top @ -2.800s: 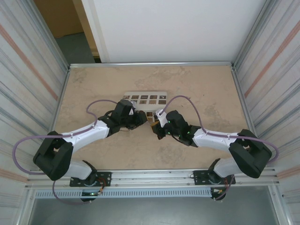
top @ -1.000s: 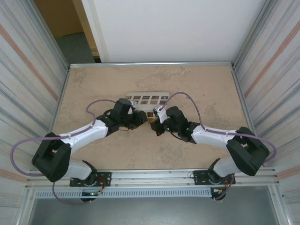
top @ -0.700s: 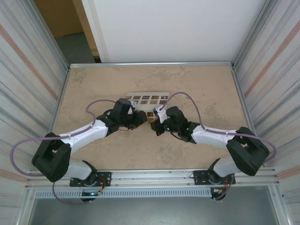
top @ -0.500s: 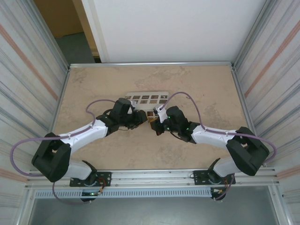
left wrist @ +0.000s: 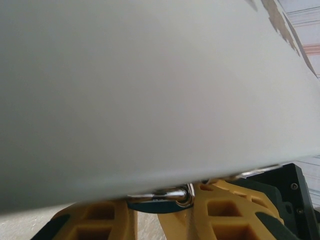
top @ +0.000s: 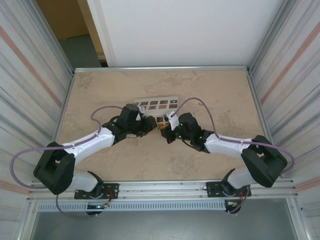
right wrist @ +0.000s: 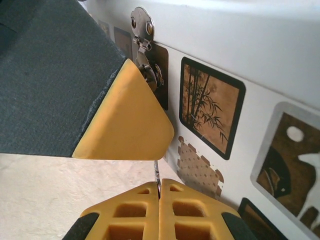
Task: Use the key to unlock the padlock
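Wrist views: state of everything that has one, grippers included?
Tiny teal-blue padlock with silver shackle: pinched in the left gripper; cannot tell whether the shackle is locked.
Thin silver key: clamped in the shut right gripper; tip hidden behind a yellow left finger.
White box with brown patterned squares: silver hasp lies flat against its patterned face.

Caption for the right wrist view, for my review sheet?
Right gripper pinching a thin silver key beside the white patterned box, near its metal hasp.
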